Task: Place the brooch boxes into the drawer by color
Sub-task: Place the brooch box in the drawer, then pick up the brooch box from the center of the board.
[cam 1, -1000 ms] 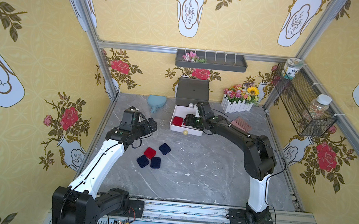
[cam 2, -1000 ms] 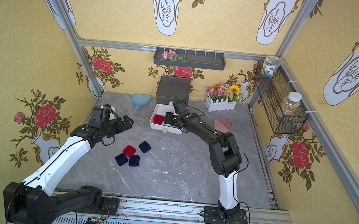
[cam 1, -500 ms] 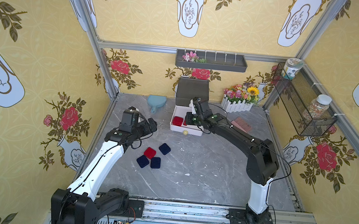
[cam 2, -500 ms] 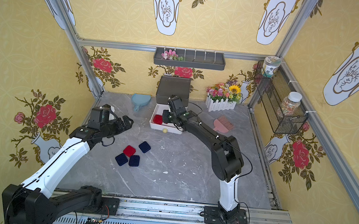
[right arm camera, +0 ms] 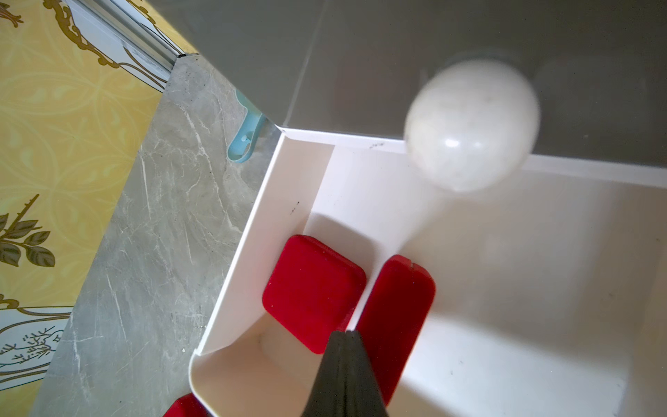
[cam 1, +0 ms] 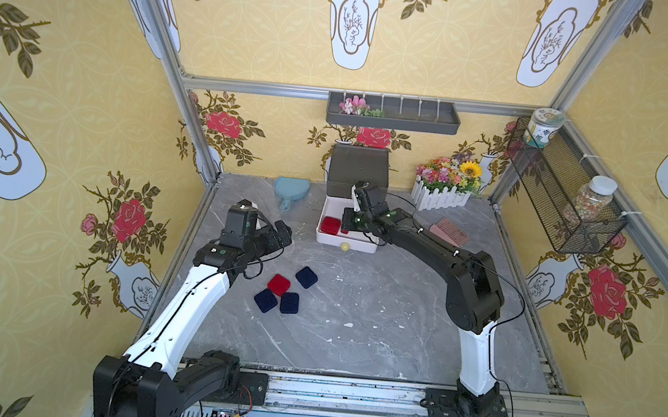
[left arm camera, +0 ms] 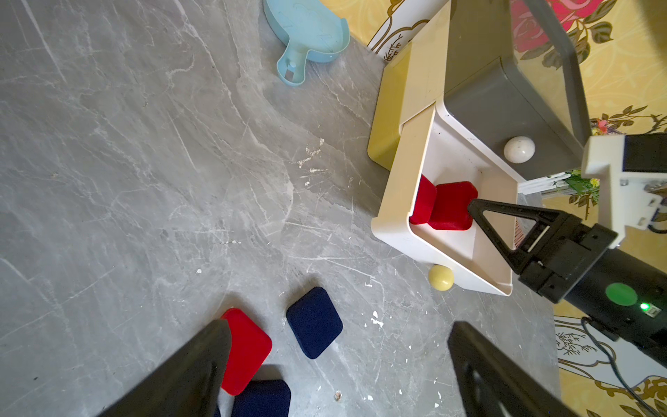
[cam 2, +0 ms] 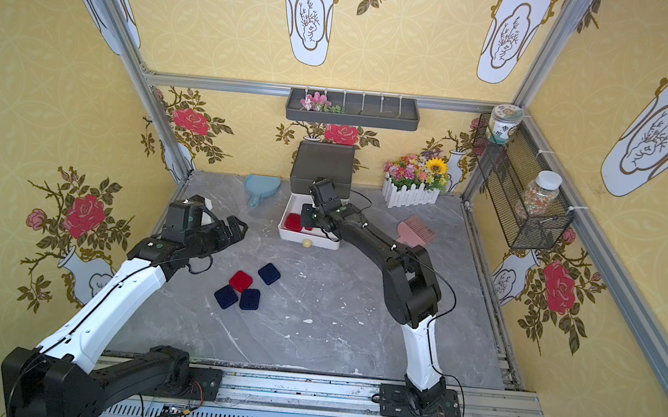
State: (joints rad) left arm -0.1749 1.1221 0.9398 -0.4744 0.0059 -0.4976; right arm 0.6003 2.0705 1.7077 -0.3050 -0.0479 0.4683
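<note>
Just beyond the right gripper (right arm camera: 344, 337), clamped shut on nothing: two red brooch boxes (right arm camera: 312, 292) inside the white drawer (right arm camera: 505, 289). Likely mid red-sorting; next, fetch the red box (left arm camera: 249, 346) beneath the wide-open left gripper (left arm camera: 337, 326).

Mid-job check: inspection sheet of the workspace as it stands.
Surface: grey marble tabletop.
Job's things: two red boxes in the pulled-out white drawer; one red box and three navy boxes loose on the tabletop.
Clutter: blue dustpan, pink comb, flower planter.
Hands: left hand open, near the loose boxes, touching none; right hand shut, empty, over the white drawer.
Cables: black cable arcs off the right arm.
Surroundings: wall tray, wire basket holding jars.
</note>
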